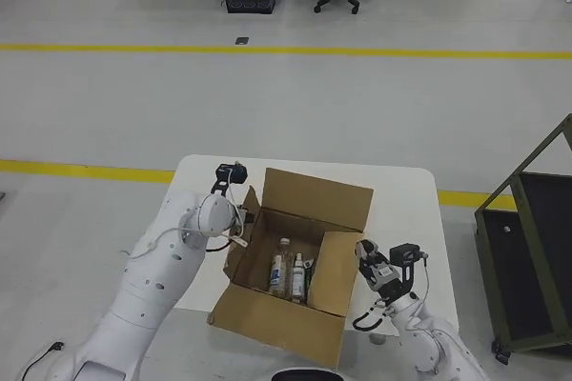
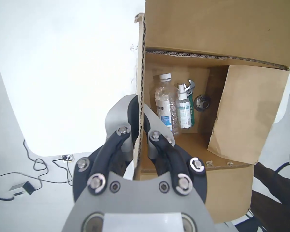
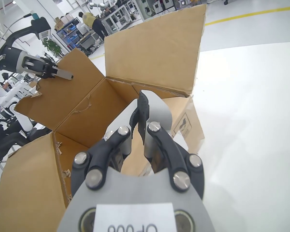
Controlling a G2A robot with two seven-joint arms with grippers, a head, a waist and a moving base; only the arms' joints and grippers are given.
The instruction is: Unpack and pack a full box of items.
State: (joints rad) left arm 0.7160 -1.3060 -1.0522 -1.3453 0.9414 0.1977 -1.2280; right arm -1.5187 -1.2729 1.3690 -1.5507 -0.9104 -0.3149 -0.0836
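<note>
White table (image 1: 400,190) is carrying an open box (image 1: 276,324).
Left gripper (image 2: 140,107) is pinching its flap (image 2: 142,61); right gripper (image 3: 145,102) is hovering closed beside it; bottles (image 2: 164,102) are lying inside.

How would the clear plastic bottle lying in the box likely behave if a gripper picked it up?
The clear bottle looks thin-walled and ribbed, so probably light and apt to dent under a firm squeeze. Round and lying beside the spray bottle, it could roll if nudged.
</note>
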